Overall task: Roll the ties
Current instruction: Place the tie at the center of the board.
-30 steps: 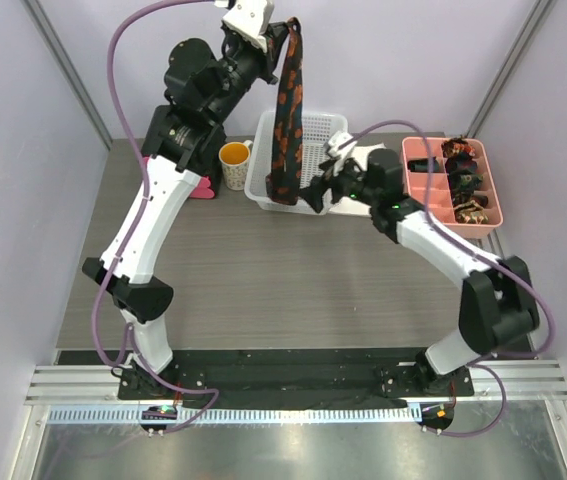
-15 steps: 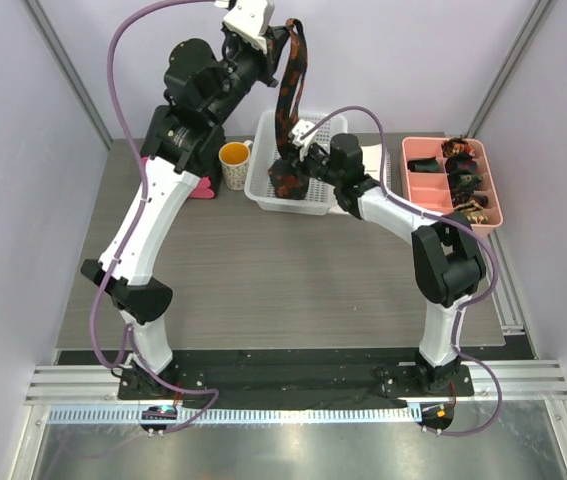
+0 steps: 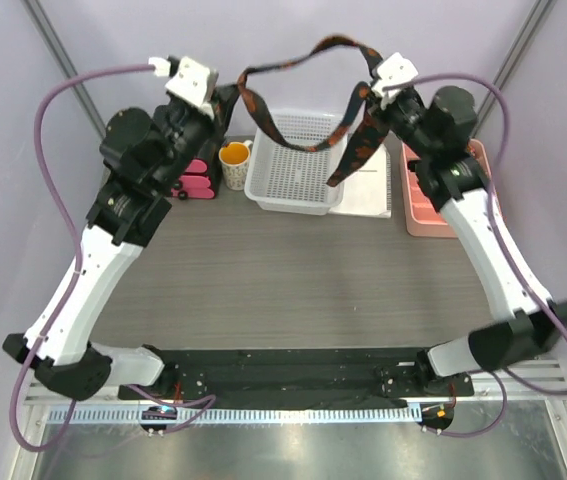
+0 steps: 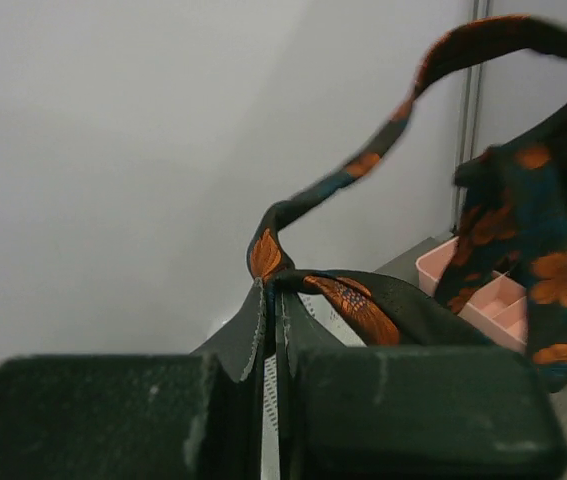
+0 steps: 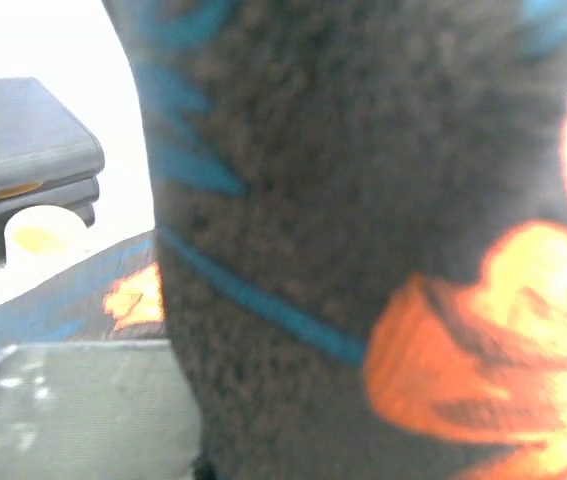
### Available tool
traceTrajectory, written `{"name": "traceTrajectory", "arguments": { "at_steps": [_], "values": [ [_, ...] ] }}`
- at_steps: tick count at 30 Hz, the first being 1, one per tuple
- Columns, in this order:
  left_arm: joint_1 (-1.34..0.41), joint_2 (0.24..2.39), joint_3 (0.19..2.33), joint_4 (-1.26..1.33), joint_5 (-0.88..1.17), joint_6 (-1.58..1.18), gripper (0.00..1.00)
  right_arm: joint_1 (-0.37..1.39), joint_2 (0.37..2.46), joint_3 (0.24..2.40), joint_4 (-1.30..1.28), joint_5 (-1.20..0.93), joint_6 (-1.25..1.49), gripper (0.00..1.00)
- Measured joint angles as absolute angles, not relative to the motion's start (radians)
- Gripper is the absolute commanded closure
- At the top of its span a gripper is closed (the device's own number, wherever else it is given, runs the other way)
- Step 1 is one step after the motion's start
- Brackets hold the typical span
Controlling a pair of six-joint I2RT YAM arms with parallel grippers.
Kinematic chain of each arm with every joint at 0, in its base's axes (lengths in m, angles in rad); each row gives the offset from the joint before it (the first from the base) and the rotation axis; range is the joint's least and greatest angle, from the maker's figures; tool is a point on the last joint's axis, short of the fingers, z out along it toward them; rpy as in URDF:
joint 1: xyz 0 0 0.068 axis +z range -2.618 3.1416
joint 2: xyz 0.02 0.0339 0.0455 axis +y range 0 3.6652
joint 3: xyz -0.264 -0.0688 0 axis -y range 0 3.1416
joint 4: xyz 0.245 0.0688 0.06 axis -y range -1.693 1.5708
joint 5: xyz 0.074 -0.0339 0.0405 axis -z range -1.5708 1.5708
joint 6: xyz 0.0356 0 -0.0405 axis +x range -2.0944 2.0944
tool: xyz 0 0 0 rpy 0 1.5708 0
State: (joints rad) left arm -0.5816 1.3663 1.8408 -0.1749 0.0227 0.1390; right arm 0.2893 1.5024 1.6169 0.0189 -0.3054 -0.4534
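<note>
Tie (image 4: 348, 305) between left gripper's (image 4: 277, 372) fingers (image 4: 423, 410)

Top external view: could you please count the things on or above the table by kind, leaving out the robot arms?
Tie, held in the air: 1
White basket: 1
Mug: 1
Pink tray: 1
White sheet: 1
Pink object left of the mug, partly hidden: 1
Total: 6

Dark orange-blotched fabric tie (image 3: 356, 150) strung across the air above white plastic mesh basket (image 3: 293, 205). Orange-filled white mug (image 3: 234, 163) and pink plastic compartment tray (image 3: 423, 205) flank the basket. Near grey wood-grain tabletop (image 3: 283, 280) is open.
</note>
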Motion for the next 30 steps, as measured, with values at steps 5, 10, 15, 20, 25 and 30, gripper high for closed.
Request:
{"name": "traceTrajectory", "arguments": {
  "at_steps": [5, 10, 15, 20, 25, 30],
  "values": [
    [-0.547, 1.205, 1.492, -0.181, 0.008, 0.13, 1.0, 0.315, 1.243, 1.542, -0.218, -0.277, -0.577, 0.99],
    [-0.493, 1.16, 1.191, -0.247, 0.051, 0.098, 1.0, 0.322, 1.152, 1.41, -0.472, -0.274, -0.652, 0.99],
    [-0.364, 1.16, 1.047, -0.383, 0.136, 0.107, 1.0, 0.414, 1.324, 1.343, -0.672, -0.27, -0.676, 0.99],
    [-0.219, 1.158, 0.965, -0.521, 0.258, 0.248, 1.0, 0.575, 1.563, 1.34, -0.769, -0.277, -0.677, 0.98],
    [-0.102, 1.159, 0.864, -0.68, 0.331, 0.467, 0.77, 0.694, 1.752, 1.343, -0.826, -0.302, -0.665, 0.3],
    [0.06, 1.243, 0.854, -0.829, 0.363, 0.67, 0.36, 0.705, 1.763, 1.308, -0.867, -0.309, -0.657, 0.22]
  ]
}}
